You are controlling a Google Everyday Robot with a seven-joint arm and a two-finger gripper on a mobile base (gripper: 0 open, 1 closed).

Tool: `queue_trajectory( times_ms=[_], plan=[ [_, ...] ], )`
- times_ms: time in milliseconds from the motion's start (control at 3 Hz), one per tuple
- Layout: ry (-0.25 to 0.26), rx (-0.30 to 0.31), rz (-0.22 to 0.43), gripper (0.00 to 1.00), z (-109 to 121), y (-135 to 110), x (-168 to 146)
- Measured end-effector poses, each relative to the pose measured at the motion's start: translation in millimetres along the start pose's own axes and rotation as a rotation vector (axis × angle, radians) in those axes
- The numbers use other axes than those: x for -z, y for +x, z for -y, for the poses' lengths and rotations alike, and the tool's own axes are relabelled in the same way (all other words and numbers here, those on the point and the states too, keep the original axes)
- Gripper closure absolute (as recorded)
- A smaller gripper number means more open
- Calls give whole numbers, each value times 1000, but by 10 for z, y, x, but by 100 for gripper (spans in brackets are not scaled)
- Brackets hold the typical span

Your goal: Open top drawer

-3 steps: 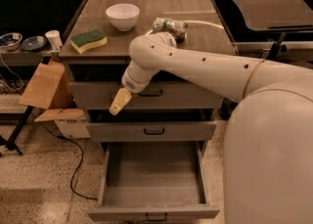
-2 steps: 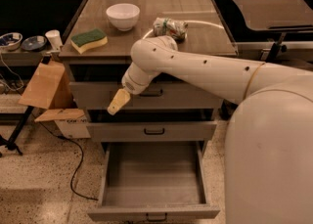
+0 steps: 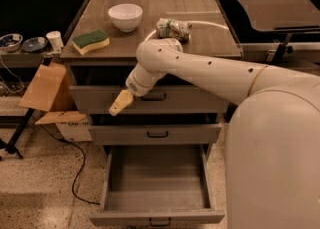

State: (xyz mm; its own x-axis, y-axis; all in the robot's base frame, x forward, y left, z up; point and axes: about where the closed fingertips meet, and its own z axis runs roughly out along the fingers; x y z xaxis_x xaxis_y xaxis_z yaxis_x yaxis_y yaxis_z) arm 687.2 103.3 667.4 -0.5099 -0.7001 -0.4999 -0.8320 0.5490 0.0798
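Note:
The top drawer (image 3: 200, 100) is the tall grey front panel just under the countertop, with a small dark bar handle (image 3: 154, 96) at its centre. It stands out a little further than the middle drawer (image 3: 125, 134), with a dark gap above it. My gripper (image 3: 120, 104), tan-coloured, hangs in front of the panel's left half, left of and slightly below the handle, not on it. My white arm crosses in from the right.
The bottom drawer (image 3: 155, 178) is pulled far out. On the countertop are a white bowl (image 3: 125, 16), a green-and-yellow sponge (image 3: 90, 41) and a crumpled packet (image 3: 173, 28). A cardboard box (image 3: 45, 85) and a floor cable (image 3: 75, 173) lie left.
My gripper has drifted very slightly left and down. The drawers have not visibly moved.

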Motion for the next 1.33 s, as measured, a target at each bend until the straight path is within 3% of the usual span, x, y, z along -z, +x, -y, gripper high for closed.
queue_trajectory(
  times_ms=[667, 1333],
  plan=[
    [-38, -84, -36, 0, 19, 170, -1],
    [-39, -85, -36, 0, 1, 120, 62]
  ],
)
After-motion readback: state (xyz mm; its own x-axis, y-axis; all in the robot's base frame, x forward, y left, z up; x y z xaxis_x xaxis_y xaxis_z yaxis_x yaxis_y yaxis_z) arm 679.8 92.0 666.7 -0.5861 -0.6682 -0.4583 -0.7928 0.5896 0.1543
